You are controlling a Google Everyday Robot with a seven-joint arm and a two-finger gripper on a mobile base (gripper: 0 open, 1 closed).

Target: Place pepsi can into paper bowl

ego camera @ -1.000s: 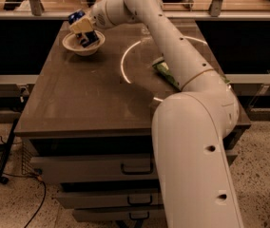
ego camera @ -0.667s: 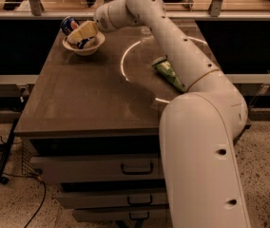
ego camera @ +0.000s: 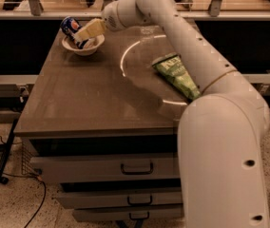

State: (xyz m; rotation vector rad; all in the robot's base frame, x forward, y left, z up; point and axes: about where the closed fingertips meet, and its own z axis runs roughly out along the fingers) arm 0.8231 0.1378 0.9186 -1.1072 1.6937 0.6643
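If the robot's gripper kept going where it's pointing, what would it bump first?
Probably the pepsi can, tilted in the bowl near the table's far left corner, then the paper bowl beneath.

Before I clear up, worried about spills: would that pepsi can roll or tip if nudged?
Probably tips: the pepsi can leans in the paper bowl, beside the gripper. Round sides, so it may roll. Bowl looks light; might slide.
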